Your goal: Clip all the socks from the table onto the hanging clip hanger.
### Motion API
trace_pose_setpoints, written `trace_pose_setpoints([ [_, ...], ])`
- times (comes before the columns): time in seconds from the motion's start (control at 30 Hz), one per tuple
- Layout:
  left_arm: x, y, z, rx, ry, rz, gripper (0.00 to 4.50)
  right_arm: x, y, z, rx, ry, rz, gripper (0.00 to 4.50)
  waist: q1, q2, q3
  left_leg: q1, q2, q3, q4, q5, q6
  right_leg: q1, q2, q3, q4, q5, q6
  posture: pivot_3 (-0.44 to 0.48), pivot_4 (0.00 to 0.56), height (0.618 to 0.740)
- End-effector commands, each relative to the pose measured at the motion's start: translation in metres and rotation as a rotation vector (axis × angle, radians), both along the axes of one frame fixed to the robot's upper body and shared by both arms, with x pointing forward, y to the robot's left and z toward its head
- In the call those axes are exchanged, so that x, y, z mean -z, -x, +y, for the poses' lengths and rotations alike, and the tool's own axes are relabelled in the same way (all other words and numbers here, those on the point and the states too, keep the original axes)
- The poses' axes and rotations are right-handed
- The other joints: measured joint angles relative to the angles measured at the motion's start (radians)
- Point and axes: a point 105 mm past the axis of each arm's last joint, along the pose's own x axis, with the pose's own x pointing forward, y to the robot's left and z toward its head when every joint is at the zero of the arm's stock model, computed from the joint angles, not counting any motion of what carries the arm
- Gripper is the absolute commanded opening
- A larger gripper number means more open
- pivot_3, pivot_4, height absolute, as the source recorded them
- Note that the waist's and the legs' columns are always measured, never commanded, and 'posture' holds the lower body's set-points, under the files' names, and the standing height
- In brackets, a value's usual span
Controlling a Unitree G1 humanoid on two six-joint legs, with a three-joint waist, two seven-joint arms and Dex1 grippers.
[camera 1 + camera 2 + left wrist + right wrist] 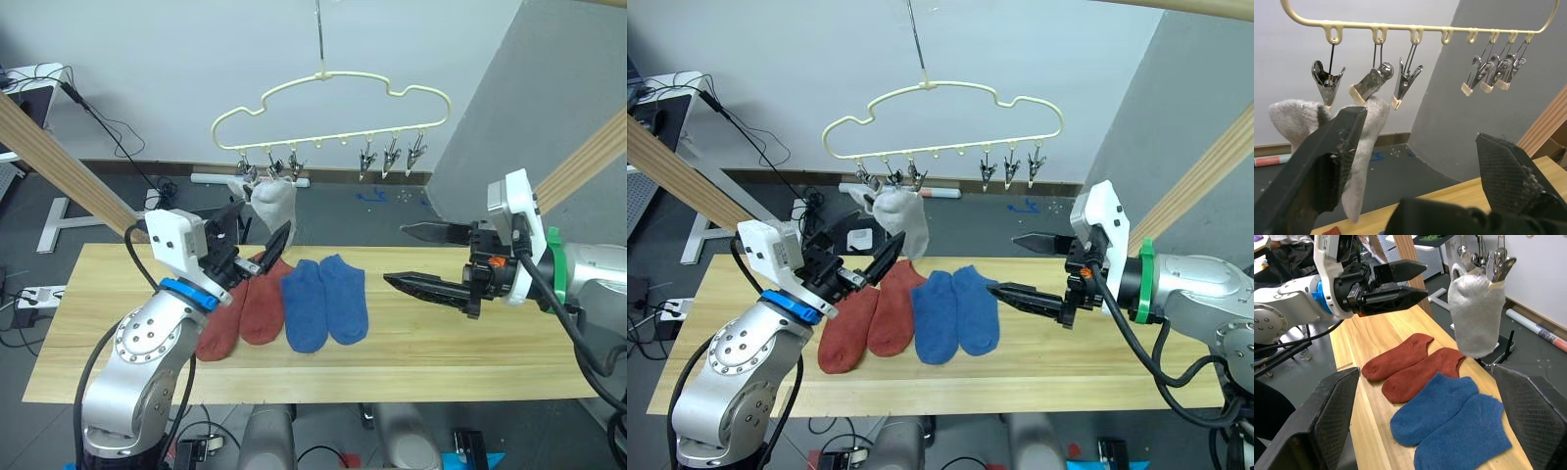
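The left gripper (257, 250) hangs open and empty above the table (421, 377), its fingers spread just at 7 o'clock of the grey sock (271, 204); the right gripper (419, 257) is likewise open with nothing in it, out at 3 o'clock over the bare wood. The grey sock is already pinched by the clips at the 9 o'clock end of the cloud-shaped clip hanger (333, 98); how many grey socks hang in that bunch I cannot tell. Two rust-red socks (245, 308) and two blue socks (326, 302) lie side by side on the table at 6 o'clock of the hanger; three clips (392, 157) at its 3 o'clock end hang free. I judge the next grip is on the hanging grey sock; pinching a blue sock by the cuff edge only would leave fabric to feed into a free clip while the other hand squeezes that clip open.
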Motion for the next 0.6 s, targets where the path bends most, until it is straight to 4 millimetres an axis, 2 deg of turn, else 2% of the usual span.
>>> trace_pose_setpoints([
  [0.03, -0.006, -0.002, -0.004, -0.010, 0.006, -0.021, 3.93, -0.006, 0.007, 0.002, -0.018, 0.003, -0.045, 4.50, 0.000, 0.000, 0.000, 0.000, 0.000, 0.000, 0.000, 0.000, 0.000, 0.000, 0.000, 0.000, 0.000, 0.000, 0.000, -0.196, 0.333, 0.740],
  [0.13, -0.010, -0.004, -0.006, -0.012, 0.020, -0.042, 3.93, -0.006, 0.007, 0.002, -0.016, 0.004, -0.043, 4.50, 0.000, 0.000, 0.000, 0.000, 0.000, 0.000, 0.000, 0.000, 0.000, 0.000, 0.000, 0.000, 0.000, -0.001, 0.001, -0.199, 0.334, 0.740],
  [0.23, -0.012, -0.009, -0.011, -0.004, 0.031, -0.045, 3.32, -0.005, 0.008, 0.002, -0.011, 0.006, -0.042, 4.50, 0.000, 0.000, 0.000, 0.000, 0.000, 0.000, 0.000, 0.000, 0.000, 0.000, 0.000, 0.000, 0.000, -0.001, 0.001, -0.207, 0.337, 0.740],
  [0.3, -0.013, -0.011, -0.012, -0.005, 0.034, -0.044, 2.74, -0.005, 0.008, 0.002, -0.009, 0.007, -0.041, 4.50, -0.001, 0.000, 0.000, 0.000, 0.000, 0.000, 0.000, 0.000, 0.000, 0.000, 0.000, 0.000, 0.000, -0.001, 0.001, -0.215, 0.340, 0.740],
  [0.47, -0.017, -0.017, -0.018, -0.025, 0.040, -0.061, 2.74, -0.004, 0.010, 0.002, 0.000, 0.008, -0.038, 4.50, -0.002, 0.000, 0.000, 0.000, 0.000, 0.000, 0.000, 0.000, 0.000, 0.000, 0.000, 0.000, -0.001, -0.001, 0.001, -0.233, 0.345, 0.740],
  [0.6, -0.017, -0.021, -0.021, -0.025, 0.051, -0.054, 1.86, -0.004, 0.011, 0.002, 0.004, 0.005, -0.034, 4.50, -0.003, 0.000, 0.000, 0.000, 0.000, 0.000, 0.000, 0.000, 0.000, 0.000, 0.000, 0.001, -0.001, -0.001, 0.002, -0.236, 0.348, 0.740],
])
